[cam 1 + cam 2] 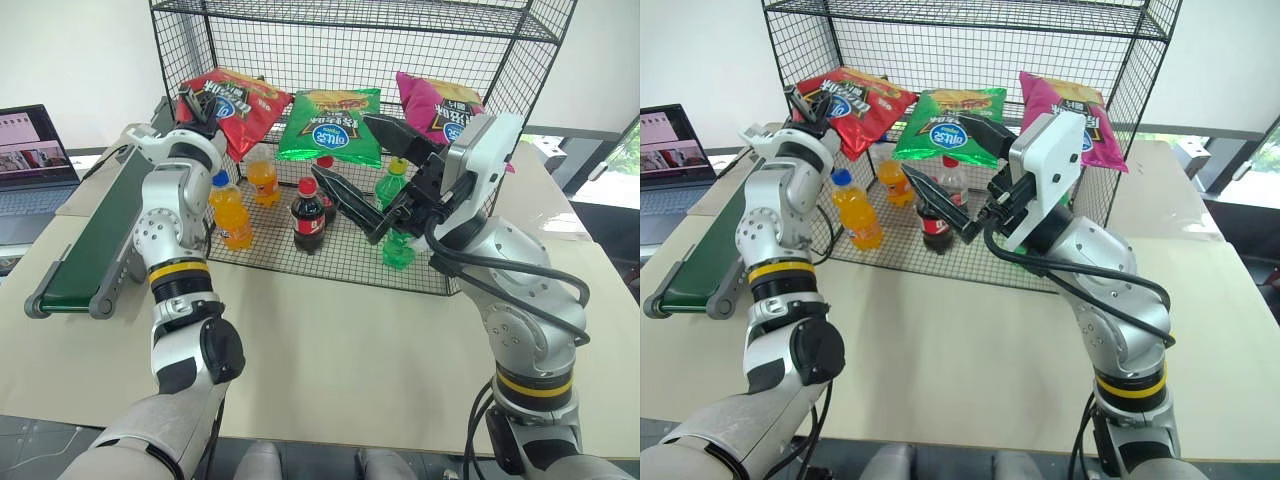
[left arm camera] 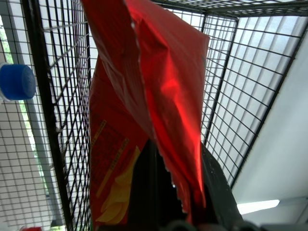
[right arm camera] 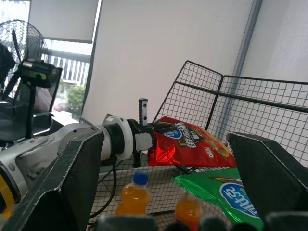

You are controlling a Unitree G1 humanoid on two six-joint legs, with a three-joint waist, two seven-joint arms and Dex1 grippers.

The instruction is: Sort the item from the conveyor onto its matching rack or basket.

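Red chip bag (image 1: 235, 105) is pinched by left gripper (image 1: 192, 104); should be laid flat on rack (image 1: 420, 265) tier beside green bag (image 1: 330, 125) before release. Right gripper (image 1: 365, 180) is spread, idle.

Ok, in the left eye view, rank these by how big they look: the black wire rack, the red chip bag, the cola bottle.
1. black wire rack, by far the largest.
2. red chip bag, held by the left gripper.
3. cola bottle, smallest, though it stands nearer the camera.

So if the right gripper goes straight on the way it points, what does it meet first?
Probably the green bag, just ahead of the open right gripper; depth is unclear.
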